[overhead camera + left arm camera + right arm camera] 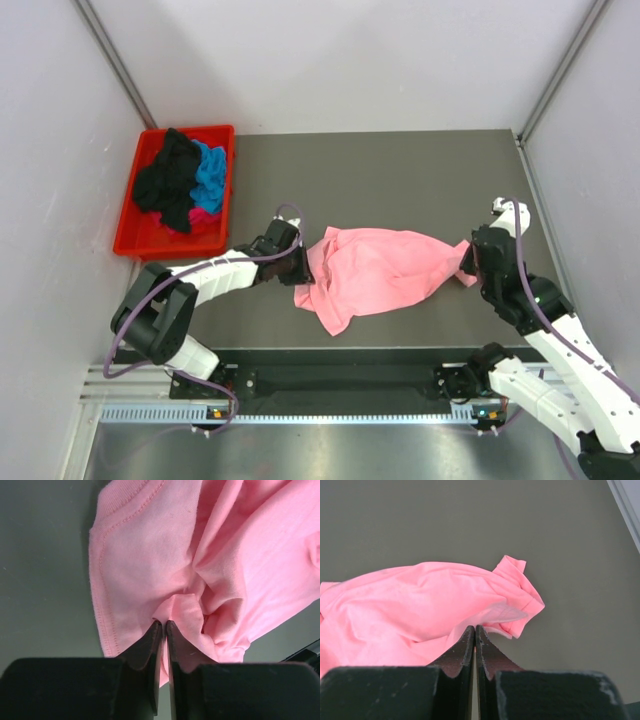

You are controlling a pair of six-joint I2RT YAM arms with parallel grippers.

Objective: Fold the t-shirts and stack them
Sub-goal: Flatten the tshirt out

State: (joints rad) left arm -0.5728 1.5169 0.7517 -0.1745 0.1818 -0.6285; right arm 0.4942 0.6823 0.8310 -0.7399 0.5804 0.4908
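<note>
The pink t-shirt (pixel 375 275) lies crumpled and unfolded at the near middle of the table (pixel 400 170), so no fold is made and no stack begun. At its 9 o'clock edge the left gripper (pixel 300 268) is clamped on a pucker of cloth by the hem. At 3 o'clock the right gripper (pixel 468 262) is closed at the sleeve end; whether cloth is caught there is unclear. The black t-shirt (pixel 168 180), blue t-shirt (pixel 212 175) and magenta t-shirt (pixel 205 217) wait heaped in the red bin (pixel 128 235) at 10 o'clock. Bare table spreads toward 12 o'clock, leaving room for spreading; the near edge at 6 o'clock sits close.
</note>
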